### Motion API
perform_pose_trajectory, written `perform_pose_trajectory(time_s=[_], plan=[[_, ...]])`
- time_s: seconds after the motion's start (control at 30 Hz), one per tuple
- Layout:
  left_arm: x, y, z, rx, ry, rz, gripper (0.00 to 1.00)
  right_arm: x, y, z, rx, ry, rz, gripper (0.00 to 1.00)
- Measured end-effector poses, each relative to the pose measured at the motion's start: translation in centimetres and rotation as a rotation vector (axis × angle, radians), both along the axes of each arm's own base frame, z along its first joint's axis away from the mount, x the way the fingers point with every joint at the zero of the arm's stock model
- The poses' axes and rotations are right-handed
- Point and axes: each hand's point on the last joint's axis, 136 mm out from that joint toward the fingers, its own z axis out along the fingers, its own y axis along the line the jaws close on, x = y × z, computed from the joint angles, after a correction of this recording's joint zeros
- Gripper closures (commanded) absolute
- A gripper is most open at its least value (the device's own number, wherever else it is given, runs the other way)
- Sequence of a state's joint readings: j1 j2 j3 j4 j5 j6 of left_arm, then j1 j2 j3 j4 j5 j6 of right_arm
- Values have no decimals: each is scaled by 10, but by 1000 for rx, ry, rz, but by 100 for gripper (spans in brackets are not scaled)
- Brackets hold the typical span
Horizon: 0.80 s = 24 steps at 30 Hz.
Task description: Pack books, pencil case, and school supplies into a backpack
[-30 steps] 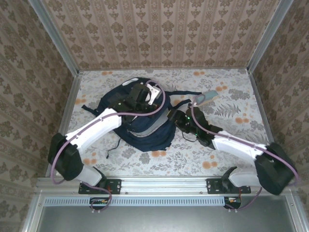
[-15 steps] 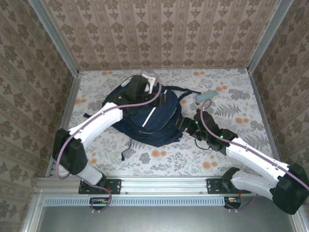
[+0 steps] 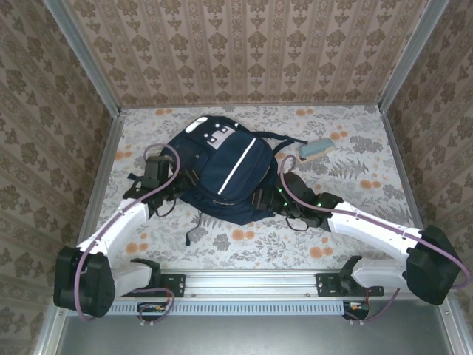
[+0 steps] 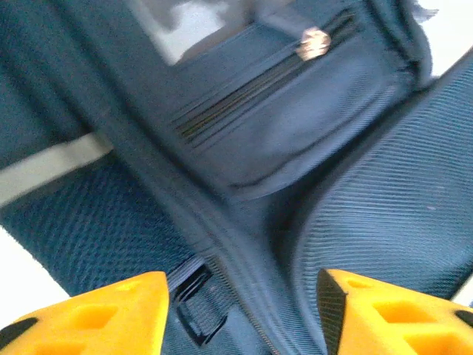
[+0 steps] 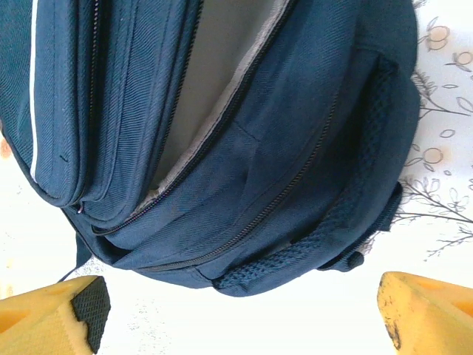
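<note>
White arm links (image 3: 127,217), black joints (image 3: 432,265), purple cables (image 3: 177,164), yellow fingers (image 5: 37,316).

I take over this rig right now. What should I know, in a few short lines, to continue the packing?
Left gripper: open, empty, beside the backpack, on its left.
Right gripper: open, empty, facing an unzipped compartment with grey lining.
A pale blue oblong item, perhaps the pencil case, lies on the table right of the backpack, unpacked.
Whether the books are inside cannot be told.
Left to do: put that item in, probably close the zip.
</note>
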<state>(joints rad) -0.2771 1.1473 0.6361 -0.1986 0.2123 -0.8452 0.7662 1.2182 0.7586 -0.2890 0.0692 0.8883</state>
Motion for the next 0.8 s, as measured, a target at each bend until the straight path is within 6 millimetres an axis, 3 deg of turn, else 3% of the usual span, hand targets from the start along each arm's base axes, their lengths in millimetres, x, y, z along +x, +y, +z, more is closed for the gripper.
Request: perform_pose_trajectory(time_s=[0.2, 0.47, 0.8], plan=[[-2, 0, -30, -157, 79, 81, 59, -1, 11, -1, -4, 7, 25, 5], [19, -15, -27, -288, 63, 81, 61, -3, 23, -3, 12, 15, 58, 6], [23, -21, -30, -360, 80, 88, 71, -6, 32, -12, 5, 33, 82, 7]])
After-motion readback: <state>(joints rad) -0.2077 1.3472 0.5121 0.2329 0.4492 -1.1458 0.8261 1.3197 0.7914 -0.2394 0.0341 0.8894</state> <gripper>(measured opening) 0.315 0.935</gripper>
